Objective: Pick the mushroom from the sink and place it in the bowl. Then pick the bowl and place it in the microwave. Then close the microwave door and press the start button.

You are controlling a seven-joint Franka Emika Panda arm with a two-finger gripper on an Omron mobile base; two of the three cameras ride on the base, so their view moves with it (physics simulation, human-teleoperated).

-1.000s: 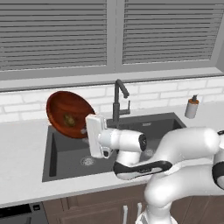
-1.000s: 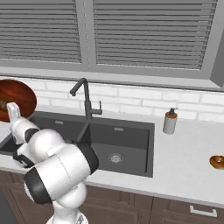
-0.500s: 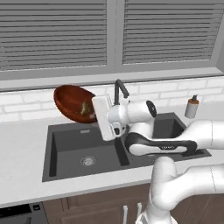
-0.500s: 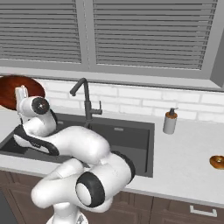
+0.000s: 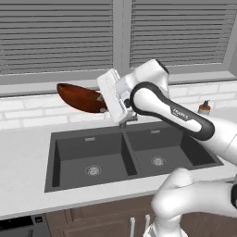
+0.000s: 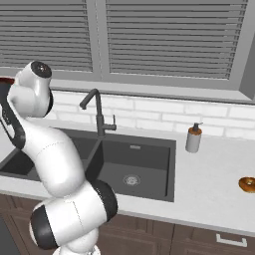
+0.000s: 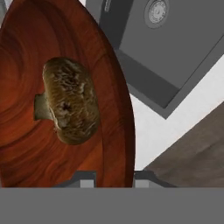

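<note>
My gripper (image 7: 113,176) is shut on the near rim of the reddish-brown wooden bowl (image 7: 26,48). The brown-tan mushroom (image 7: 70,103) lies inside that bowl, cap toward the camera. In the left base view the bowl (image 5: 79,98) hangs in the air above the back left part of the dark grey sink (image 5: 132,162), held out to the left of the white hand, gripper (image 5: 104,104) at its right edge. The sink (image 7: 183,48) lies beyond the bowl's rim at the upper right in the hand view. The microwave, its door and its start button are out of view.
A dark gooseneck faucet (image 6: 97,112) stands behind the sink (image 6: 149,159). A soap dispenser (image 6: 193,138) sits on the white counter right of the sink, and a donut (image 6: 247,184) lies at the far right. Window blinds rise behind the counter.
The arm has risen and carried the bowl upward from just over the sink's back left corner. The bowl was steeply tilted and now sits closer to level. The grip stays shut.
</note>
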